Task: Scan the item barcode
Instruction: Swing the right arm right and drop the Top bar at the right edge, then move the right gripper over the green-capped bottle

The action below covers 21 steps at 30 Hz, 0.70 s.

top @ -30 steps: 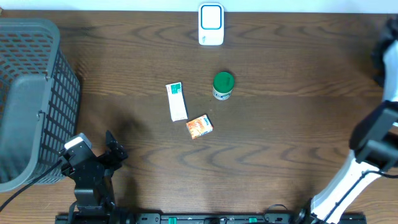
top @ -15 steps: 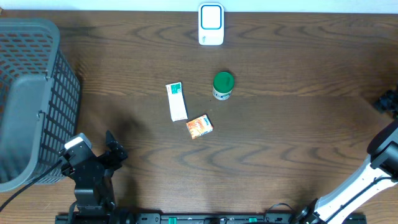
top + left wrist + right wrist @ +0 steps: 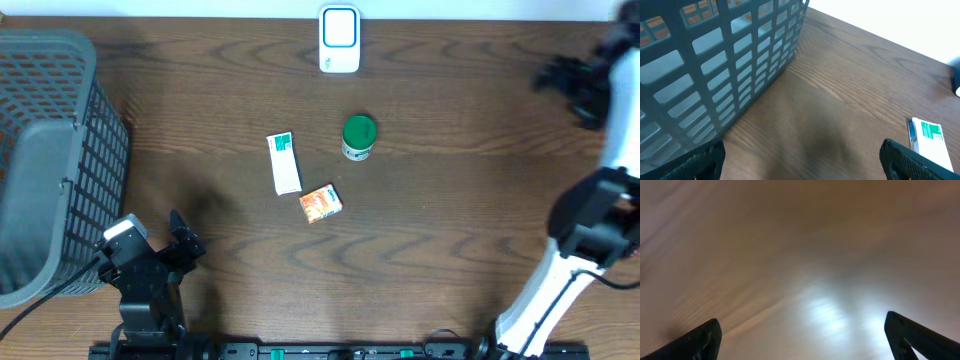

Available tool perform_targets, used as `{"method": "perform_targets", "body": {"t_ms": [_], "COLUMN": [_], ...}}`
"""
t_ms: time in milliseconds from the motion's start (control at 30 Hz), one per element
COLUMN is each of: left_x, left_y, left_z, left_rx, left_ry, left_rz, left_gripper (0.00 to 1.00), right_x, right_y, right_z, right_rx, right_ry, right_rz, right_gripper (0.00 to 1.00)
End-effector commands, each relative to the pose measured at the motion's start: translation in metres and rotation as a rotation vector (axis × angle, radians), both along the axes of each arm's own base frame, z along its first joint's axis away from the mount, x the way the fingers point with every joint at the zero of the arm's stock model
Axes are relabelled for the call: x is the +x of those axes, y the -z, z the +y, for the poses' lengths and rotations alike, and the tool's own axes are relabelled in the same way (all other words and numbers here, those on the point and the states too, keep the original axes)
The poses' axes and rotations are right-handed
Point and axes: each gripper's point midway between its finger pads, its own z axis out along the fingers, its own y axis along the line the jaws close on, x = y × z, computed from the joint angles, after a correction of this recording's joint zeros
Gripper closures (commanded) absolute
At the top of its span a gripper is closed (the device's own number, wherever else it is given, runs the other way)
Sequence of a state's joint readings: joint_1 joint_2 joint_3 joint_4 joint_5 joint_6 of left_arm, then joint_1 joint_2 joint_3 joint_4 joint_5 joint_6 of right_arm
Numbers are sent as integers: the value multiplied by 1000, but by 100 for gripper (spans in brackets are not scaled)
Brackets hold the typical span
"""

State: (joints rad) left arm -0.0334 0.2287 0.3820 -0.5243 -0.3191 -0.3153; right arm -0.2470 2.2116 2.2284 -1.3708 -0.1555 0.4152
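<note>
Showed a basket point(image 3: 100, 170) at far left, with the left gripper point(image 3: 187, 236) parked just beside, jaws spread and empty, unmoved. Showed mid-table a box point(image 3: 284, 163), packet point(image 3: 321, 203) and jar point(image 3: 359, 137), untouched, apart from the scanner point(image 3: 339, 39) at the far edge. Caught the right gripper point(image 3: 556, 85) newly swung to upper right, jaws sprung from clenched to wide, grasping nothing. Meant one item taken already.

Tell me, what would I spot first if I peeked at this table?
The big grey basket on the left side of the brown table grabs your eye first. Next come three little things in the middle: a green-lidded jar, a white box just left of it, and an orange packet nearer the robot. A white scanner sits at the far edge.
</note>
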Motion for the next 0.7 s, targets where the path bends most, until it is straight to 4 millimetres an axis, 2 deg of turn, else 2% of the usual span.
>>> {"method": "perform_targets", "body": {"t_ms": [0,100,200,367,433,500,667], "left_x": [0,0,0,0,0,0,0], "left_y": [0,0,0,0,0,0,0], "left_z": [1,1,1,1,1,1,1], "left_rx": [-3,-3,-3,-3,-3,-3,-3], "left_ry": [-9,-9,-9,-9,-9,-9,-9], "left_rz": [-4,-4,-4,-4,-4,-4,-4], "left_gripper": [1,1,1,2,1,1,1], "right_x": [9,1,-3,-18,-25,-30,-41], "right_y": [-10,-6,-9,-12,-12,-11,-7], "right_z": [99,150,195,259,276,284,290], "right_rx": [237,172,72,6,6,2,7], "right_ry": [-42,30,35,36,62,94,180], "right_rz": [-7,62,45,17,15,19,61], "right_gripper": [1,1,1,1,1,2,1]}}
